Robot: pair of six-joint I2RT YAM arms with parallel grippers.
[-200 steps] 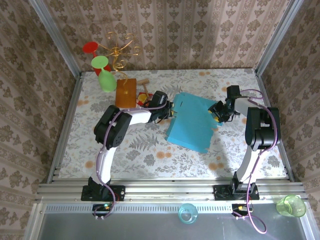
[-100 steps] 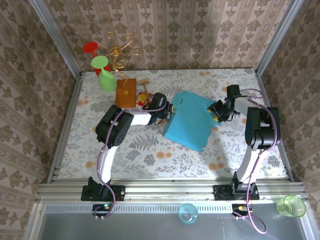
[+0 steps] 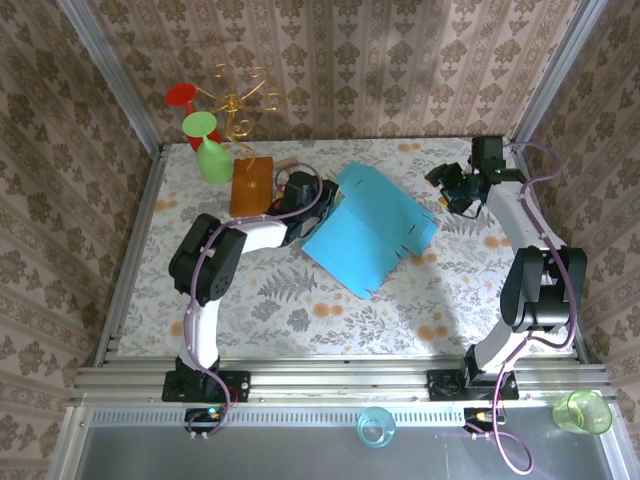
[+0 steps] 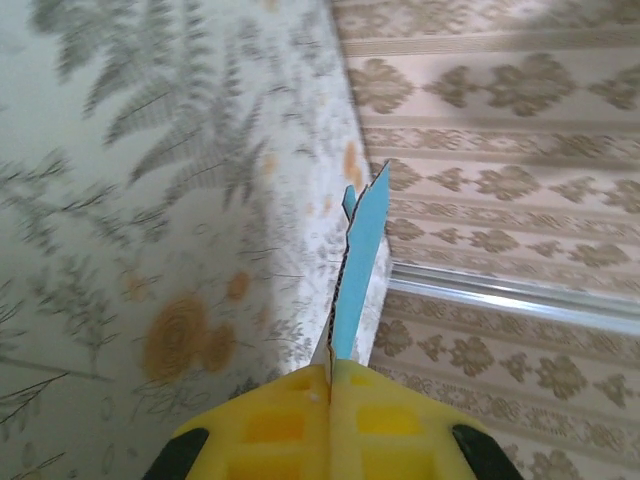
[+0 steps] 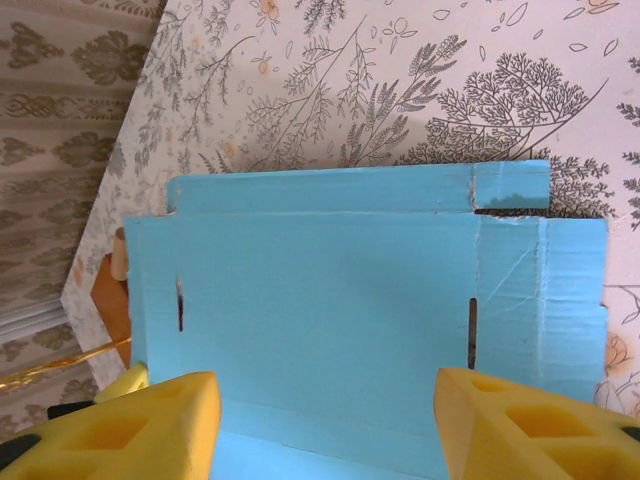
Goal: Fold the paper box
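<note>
The paper box [image 3: 372,232] is a light-blue sheet of thin cardboard, partly folded, lying mid-table with one panel raised. My left gripper [image 3: 322,207] is shut on the sheet's left edge. In the left wrist view the yellow pads [image 4: 390,420] of the left gripper [image 4: 332,378] pinch the cardboard [image 4: 358,255], seen edge-on. My right gripper [image 3: 450,189] hangs open off the box's far right corner, apart from it. In the right wrist view the right gripper [image 5: 325,420] stands part open, facing the blue panel [image 5: 340,300] from the right, with nothing between its fingers.
An orange-brown wooden board [image 3: 251,184] stands just left of the left gripper. A gold wire stand [image 3: 238,105] with a green cup [image 3: 210,158] and a red one sits at the far left. Patterned walls enclose the table [image 3: 300,300]. Two cups [image 3: 376,427] [image 3: 583,411] rest in front of the rail.
The left gripper shut on the box and pulled it up and to the left, turning it. The right gripper drew away to the far right and opened wider.
</note>
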